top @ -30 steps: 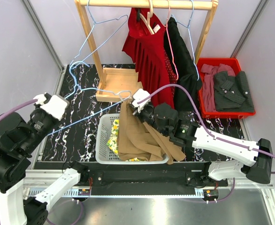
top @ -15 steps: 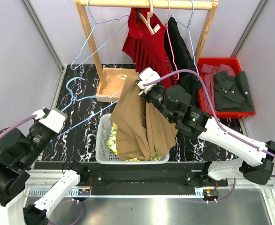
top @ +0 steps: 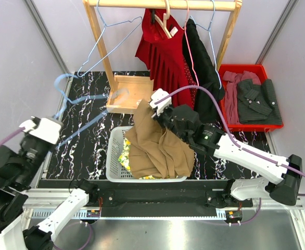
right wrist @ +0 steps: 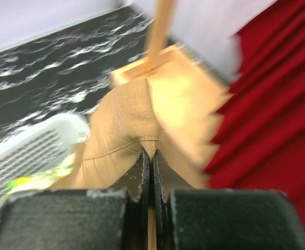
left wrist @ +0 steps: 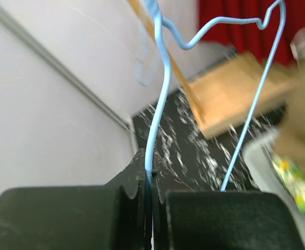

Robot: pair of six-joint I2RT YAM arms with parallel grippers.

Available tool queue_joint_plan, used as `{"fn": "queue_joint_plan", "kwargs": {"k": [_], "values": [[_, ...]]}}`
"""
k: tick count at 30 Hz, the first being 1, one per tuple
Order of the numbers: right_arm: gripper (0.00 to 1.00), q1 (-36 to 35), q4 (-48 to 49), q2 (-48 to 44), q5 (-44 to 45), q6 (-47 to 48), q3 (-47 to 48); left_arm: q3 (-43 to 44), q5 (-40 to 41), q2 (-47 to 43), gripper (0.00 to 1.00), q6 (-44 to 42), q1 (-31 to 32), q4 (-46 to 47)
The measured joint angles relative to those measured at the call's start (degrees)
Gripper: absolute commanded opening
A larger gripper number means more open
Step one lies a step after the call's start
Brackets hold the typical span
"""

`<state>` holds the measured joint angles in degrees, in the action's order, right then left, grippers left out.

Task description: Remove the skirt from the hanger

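Skirt (top: 155,148): tan, plain woven fabric, no longer on the hanger. Its top edge was pinched between the shut fingers of the right gripper (right wrist: 150,159). The body hung in loose folds and the lower part was heaped in the white basket (top: 113,156).

Hanger (top: 85,98): light blue wire, bare, motion-blurred. It was clamped in the left gripper (left wrist: 150,166), left of the skirt and apart from it.

The blue hanger (top: 87,97) is smeared by blur.
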<state>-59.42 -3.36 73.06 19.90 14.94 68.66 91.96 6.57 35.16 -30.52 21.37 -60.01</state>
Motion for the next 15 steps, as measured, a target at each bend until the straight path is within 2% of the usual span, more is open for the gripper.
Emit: {"fn": "queue_joint_plan", "kwargs": {"k": [3, 9, 12, 14, 15], "values": [[0.0, -1.38, 1.14, 1.49, -3.5, -5.27, -3.41, 1.49, 3.17, 1.64, 0.0, 1.62, 0.0, 5.68], [0.0, -14.03, 2.03, 11.61, -7.61, -10.67, -5.88, 0.74, 5.9, 9.33, 0.0, 6.54, 0.0, 11.74], [0.02, -15.52, 3.21, 14.03, -11.23, -14.43, -8.02, 0.17, 7.54, 14.53, 0.0, 8.35, 0.0, 12.92], [0.1, -15.15, 3.85, 15.74, -13.6, -16.96, -8.94, 0.74, 8.52, 18.62, 0.0, 9.46, 0.0, 13.35], [0.19, -14.99, 4.35, 16.81, -14.53, -18.08, -9.14, 1.81, 9.07, 21.11, 0.0, 9.94, 0.0, 13.22]]}}
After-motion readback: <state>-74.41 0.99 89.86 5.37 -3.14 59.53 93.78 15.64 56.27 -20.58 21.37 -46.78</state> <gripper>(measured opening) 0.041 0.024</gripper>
